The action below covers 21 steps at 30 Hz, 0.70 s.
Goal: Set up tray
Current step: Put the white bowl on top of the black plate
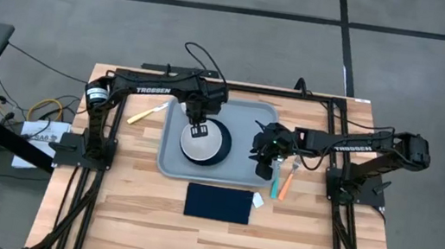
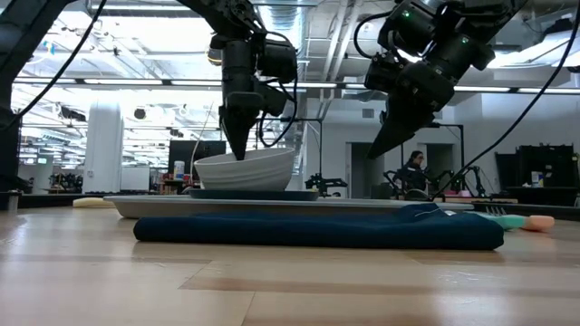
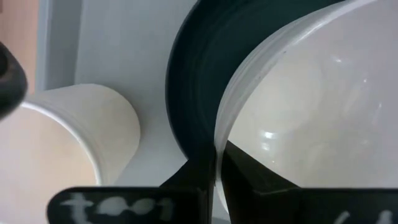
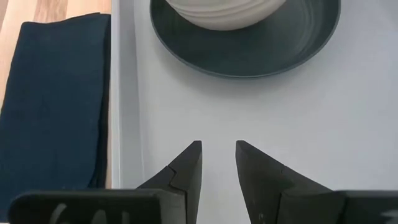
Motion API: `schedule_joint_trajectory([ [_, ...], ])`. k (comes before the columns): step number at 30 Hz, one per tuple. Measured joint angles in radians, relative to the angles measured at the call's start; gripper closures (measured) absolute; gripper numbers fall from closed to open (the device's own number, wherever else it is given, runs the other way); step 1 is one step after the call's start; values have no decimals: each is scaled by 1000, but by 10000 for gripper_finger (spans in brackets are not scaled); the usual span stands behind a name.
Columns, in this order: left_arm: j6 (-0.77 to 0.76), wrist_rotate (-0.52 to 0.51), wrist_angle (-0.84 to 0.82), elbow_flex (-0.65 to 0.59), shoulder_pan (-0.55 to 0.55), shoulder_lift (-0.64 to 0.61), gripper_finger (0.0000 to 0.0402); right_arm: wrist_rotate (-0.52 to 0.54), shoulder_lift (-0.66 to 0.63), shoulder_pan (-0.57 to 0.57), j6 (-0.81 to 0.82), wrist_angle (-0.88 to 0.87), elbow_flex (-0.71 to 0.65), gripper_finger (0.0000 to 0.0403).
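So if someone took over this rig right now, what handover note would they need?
Left gripper: shut on the rim of the white bowl, which sits on the dark plate in the tray.
Right gripper: open, empty, hovering over the bare tray floor beside the plate.
Navy cloth: on the table in front of the tray.
Done: plate and bowl in the tray.
Left: release the bowl; the orange utensil and cream utensil lie outside the tray, probably still to be placed.

Glossy white bowl, smooth plastic tray
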Motion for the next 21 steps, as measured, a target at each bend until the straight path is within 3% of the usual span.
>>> schedule_joint_trajectory([
  [21, 10, 1, 21, 0, 0, 1, 391, 0, 0, 0, 0, 0, 0, 312],
])
